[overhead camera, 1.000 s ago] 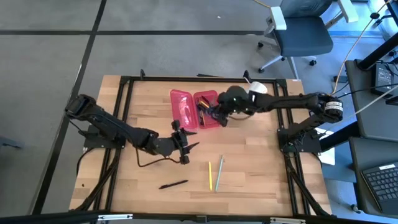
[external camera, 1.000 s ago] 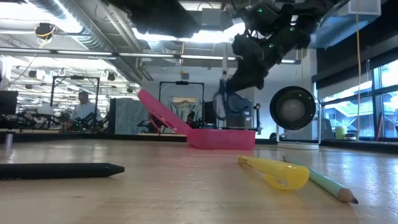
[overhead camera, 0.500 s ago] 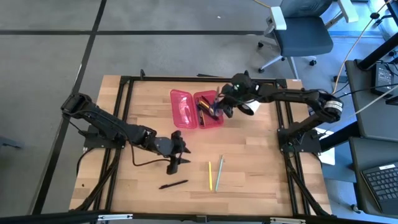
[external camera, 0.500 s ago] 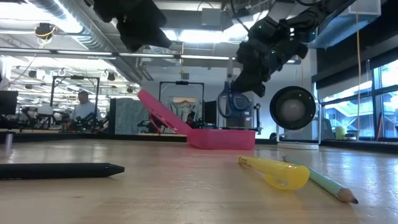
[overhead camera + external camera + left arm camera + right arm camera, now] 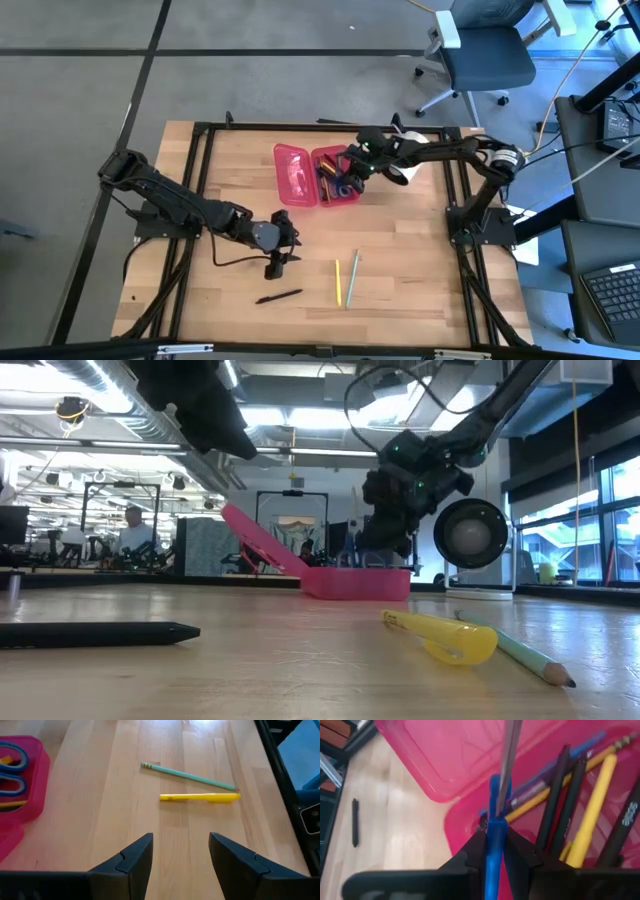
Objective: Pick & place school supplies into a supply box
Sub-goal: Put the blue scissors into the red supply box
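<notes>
The right claw, clamped on the blue-handled scissors, hangs low over the open pink supply box; I judge it should lower them flat among the pens inside before releasing. The left claw, fingers apart, waits over the worktop, where three supplies lie: yellow pen, green pencil, black pen.

Overhead and table-level views share the pink box — wrist cameras look close, seemingly downward.
</notes>
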Action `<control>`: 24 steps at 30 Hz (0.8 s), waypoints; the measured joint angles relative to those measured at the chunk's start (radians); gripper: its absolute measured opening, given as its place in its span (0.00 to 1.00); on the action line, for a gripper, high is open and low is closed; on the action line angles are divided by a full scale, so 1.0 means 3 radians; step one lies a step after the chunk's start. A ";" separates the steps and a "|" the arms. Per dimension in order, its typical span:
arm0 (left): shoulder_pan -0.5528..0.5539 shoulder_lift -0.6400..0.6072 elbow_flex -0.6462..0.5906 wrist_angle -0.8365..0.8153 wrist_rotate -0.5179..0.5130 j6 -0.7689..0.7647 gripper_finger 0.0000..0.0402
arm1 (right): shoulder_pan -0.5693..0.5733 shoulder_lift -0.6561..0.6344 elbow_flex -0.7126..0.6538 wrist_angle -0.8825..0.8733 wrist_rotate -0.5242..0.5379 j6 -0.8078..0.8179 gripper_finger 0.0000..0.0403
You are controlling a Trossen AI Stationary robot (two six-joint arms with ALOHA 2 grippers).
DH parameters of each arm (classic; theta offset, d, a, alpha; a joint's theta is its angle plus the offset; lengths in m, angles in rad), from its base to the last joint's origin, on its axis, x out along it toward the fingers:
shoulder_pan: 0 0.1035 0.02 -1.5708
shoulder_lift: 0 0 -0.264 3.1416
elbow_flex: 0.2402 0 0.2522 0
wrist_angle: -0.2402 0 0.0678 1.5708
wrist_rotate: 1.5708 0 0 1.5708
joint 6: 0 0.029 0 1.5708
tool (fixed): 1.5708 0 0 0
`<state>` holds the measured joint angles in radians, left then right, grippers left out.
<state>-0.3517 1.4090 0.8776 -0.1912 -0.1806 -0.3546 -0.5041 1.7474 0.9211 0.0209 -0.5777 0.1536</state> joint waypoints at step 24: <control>0.0000 0.0000 0.0000 -0.0003 -0.0009 0.0002 0.46 | -0.0032 0.0135 0.0000 0.0097 0.0460 -0.0160 0.21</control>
<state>-0.3518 1.4090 0.8776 -0.1921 -0.1834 -0.3538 -0.5137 1.7878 0.9211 0.0500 -0.4397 0.1055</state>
